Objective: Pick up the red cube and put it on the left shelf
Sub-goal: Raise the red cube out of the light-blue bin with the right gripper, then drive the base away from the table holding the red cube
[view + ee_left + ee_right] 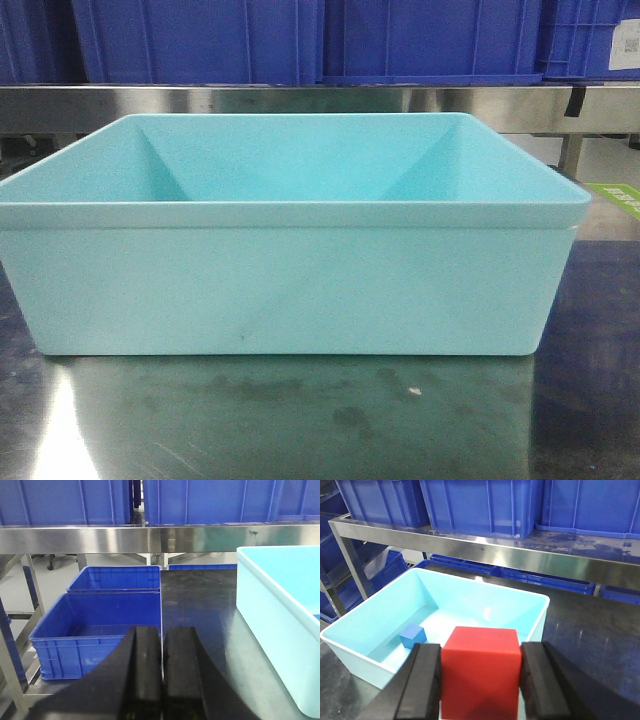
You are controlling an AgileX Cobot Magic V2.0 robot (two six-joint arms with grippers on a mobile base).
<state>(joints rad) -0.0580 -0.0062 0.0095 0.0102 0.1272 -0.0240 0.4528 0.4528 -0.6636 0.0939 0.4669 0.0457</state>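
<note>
The red cube [480, 672] hangs above the near right corner of a light teal tub [355, 642], and my right gripper [481, 652] is shut on it, one black finger on each side. The left shelf, a stainless-steel rack, shows its flat front rail [485, 550] behind the tub, with big blue crates [480, 505] on top. The same rail [100, 539] crosses the left wrist view. My left gripper [162, 645] is shut with nothing between its fingers, low over the dark steel table's left edge [200, 610]. Neither gripper appears in the front view.
A small blue cube [413, 635] lies on the tub's floor. The tub [300, 280] fills the front view on the steel table [300, 420]. Two open blue crates [95, 630] stand low, left of the table. A rack post [350, 560] rises at the left.
</note>
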